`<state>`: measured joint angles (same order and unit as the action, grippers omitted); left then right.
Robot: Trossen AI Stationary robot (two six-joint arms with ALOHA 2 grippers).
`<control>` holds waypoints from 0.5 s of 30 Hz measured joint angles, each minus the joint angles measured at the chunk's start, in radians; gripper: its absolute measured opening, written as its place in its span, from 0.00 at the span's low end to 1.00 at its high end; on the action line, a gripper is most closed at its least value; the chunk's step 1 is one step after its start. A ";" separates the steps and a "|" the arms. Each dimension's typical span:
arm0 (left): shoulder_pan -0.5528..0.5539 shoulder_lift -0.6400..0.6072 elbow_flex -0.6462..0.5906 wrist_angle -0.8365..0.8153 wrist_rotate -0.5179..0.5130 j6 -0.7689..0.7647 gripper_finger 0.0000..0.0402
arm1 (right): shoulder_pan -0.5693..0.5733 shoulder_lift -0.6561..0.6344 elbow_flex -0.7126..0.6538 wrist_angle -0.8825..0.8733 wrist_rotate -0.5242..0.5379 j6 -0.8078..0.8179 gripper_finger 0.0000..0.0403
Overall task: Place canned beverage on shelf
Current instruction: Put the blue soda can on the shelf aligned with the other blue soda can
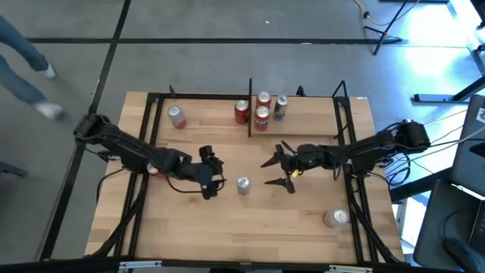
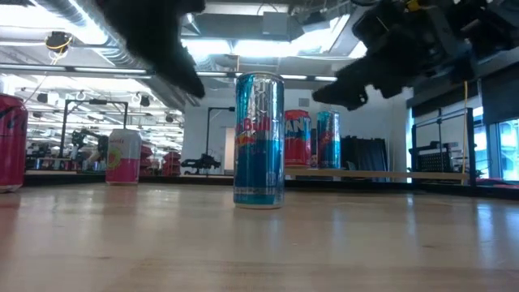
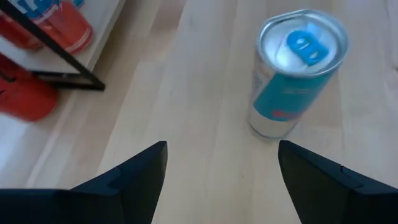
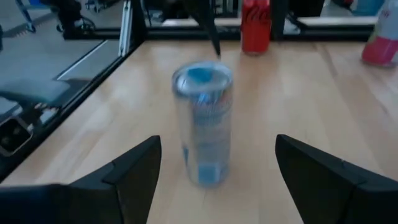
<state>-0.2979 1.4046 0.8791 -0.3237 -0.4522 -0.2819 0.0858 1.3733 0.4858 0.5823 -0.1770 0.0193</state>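
Blue can [image 2: 259, 139] stands upright at mid-table, not yet grasped, both grippers spread wide and empty.

Left gripper [image 1: 211, 176] sits just beside it on one side, right gripper [image 1: 282, 168] near on the other; the reach is in hand. Next, one must straddle the can, close, lift, and carry it to the shelf [image 1: 303, 111] at the far edge, among the cans [image 1: 261, 110] there.

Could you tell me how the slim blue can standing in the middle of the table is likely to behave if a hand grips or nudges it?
The blue can is tall and narrow, so a high nudge would probably tip it, and it might then roll. Its glossy metal wall looks slippery yet stiff enough to squeeze. The tab appears unopened, suggesting it's full and fairly heavy. The open right hand faces it.
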 joint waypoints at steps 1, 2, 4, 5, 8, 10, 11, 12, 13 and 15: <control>0.003 -0.014 -0.046 0.060 0.002 0.019 0.71 | 0.000 0.011 0.018 0.003 0.001 0.000 0.75; 0.004 -0.024 -0.089 0.114 0.002 0.030 0.71 | 0.000 0.021 0.040 0.004 0.001 0.003 0.75; 0.005 -0.028 -0.162 0.221 -0.001 0.052 0.71 | 0.000 0.034 0.085 -0.004 0.000 0.021 0.75; 0.005 -0.026 -0.200 0.271 -0.002 0.053 0.71 | 0.002 0.041 0.109 -0.017 0.000 0.031 0.75; 0.003 -0.011 -0.296 0.406 0.002 0.057 0.71 | 0.014 0.066 0.173 -0.067 0.008 0.034 0.75; 0.003 -0.010 -0.353 0.487 -0.003 0.057 0.71 | 0.020 0.089 0.212 -0.081 0.006 0.032 0.75; 0.003 -0.010 -0.379 0.531 -0.005 0.057 0.71 | 0.022 0.100 0.225 -0.080 0.002 0.033 0.75; 0.004 -0.010 -0.402 0.587 -0.006 0.061 0.71 | 0.027 0.115 0.237 -0.076 0.003 0.034 0.75; 0.005 -0.010 -0.426 0.637 -0.009 0.069 0.71 | 0.028 0.133 0.251 -0.063 0.009 0.033 0.75; 0.005 -0.010 -0.467 0.733 -0.010 0.098 0.71 | 0.036 0.172 0.274 -0.049 0.017 0.030 0.75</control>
<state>-0.2928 1.3947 0.4121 0.4093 -0.4626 -0.1837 0.1222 1.5451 0.7602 0.5330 -0.1603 0.0495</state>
